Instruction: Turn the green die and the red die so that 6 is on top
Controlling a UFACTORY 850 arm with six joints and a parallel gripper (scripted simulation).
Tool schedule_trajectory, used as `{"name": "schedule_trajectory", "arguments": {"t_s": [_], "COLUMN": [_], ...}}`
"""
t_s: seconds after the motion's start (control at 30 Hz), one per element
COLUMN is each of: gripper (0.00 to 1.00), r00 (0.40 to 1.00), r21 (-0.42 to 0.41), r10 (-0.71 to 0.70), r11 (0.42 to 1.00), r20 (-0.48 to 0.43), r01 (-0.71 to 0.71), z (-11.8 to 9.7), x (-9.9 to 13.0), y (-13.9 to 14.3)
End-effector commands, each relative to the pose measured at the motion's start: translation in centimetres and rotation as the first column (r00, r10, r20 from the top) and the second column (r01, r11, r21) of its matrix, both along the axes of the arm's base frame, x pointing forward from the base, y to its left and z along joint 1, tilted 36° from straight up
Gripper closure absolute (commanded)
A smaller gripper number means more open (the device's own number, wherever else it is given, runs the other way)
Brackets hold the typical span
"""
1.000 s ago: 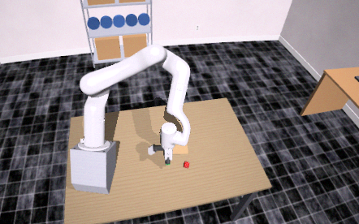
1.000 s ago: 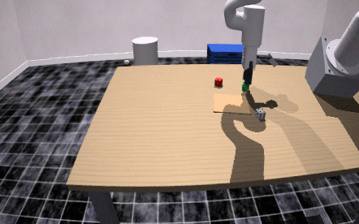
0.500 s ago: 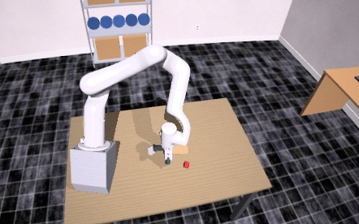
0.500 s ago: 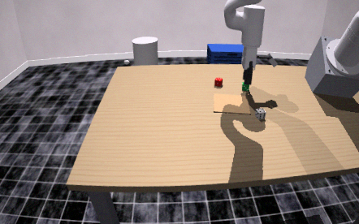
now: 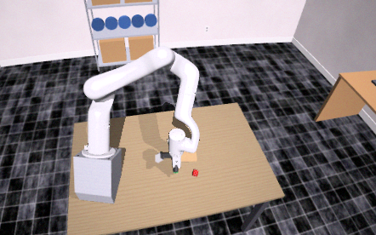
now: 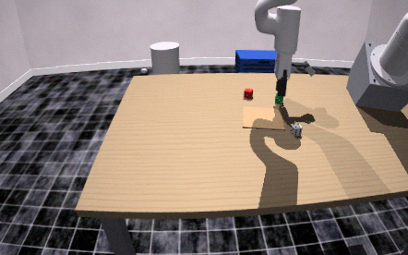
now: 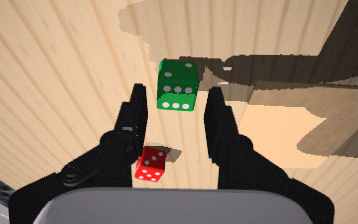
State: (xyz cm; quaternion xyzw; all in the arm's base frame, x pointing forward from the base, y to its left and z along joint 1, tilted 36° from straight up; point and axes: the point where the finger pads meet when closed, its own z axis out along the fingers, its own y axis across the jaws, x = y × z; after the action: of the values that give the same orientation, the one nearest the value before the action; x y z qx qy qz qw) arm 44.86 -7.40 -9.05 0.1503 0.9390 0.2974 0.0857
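Showing white pips, green die (image 5: 175, 172) (image 6: 279, 99) (image 7: 177, 84), red die (image 5: 195, 173) (image 6: 248, 93) (image 7: 151, 164)

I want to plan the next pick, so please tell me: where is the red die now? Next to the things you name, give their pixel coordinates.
In the exterior view, the red die (image 5: 196, 173) (image 6: 248, 93) (image 7: 151, 164) rests on the bare table, left of the green die (image 5: 175, 172) (image 6: 279, 99) (image 7: 177, 85) and just beyond the mat (image 5: 190, 157) (image 6: 260, 117) (image 7: 276, 127).

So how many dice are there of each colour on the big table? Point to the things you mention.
Green: 1, the green die (image 6: 279, 99) (image 7: 177, 85)
Red: 1, the red die (image 5: 196, 173) (image 6: 248, 93) (image 7: 151, 164)
White: 1, the white die (image 6: 296, 129)
Total: 3 dice
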Motion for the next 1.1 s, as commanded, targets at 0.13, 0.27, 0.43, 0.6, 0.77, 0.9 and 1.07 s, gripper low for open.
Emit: {"name": "schedule_trajectory", "arguments": {"t_s": [0.13, 0.27, 0.43, 0.6, 0.77, 0.9, 1.07], "gripper": [0.53, 0.53, 0.53, 0.53, 0.53, 0.53, 0.53], "r00": [1.000, 1.000, 1.000, 1.000, 1.000, 1.000, 1.000], "r21": [-0.001, -0.001, -0.001, -0.001, -0.001, -0.001, -0.001], "r10": [-0.001, -0.001, -0.001, -0.001, -0.001, -0.001, -0.001], "r11": [1.000, 1.000, 1.000, 1.000, 1.000, 1.000, 1.000], "r20": [0.001, 0.001, 0.001, 0.001, 0.001, 0.001, 0.001], "r01": [0.001, 0.001, 0.001, 0.001, 0.001, 0.001, 0.001], "z": [0.03, 0.03, 0.03, 0.03, 0.03, 0.01, -0.19], "x": [0.05, 0.05, 0.05, 0.05, 0.05, 0.06, 0.12], "y": [-0.06, -0.06, -0.06, -0.06, -0.06, -0.04, 0.09]}}
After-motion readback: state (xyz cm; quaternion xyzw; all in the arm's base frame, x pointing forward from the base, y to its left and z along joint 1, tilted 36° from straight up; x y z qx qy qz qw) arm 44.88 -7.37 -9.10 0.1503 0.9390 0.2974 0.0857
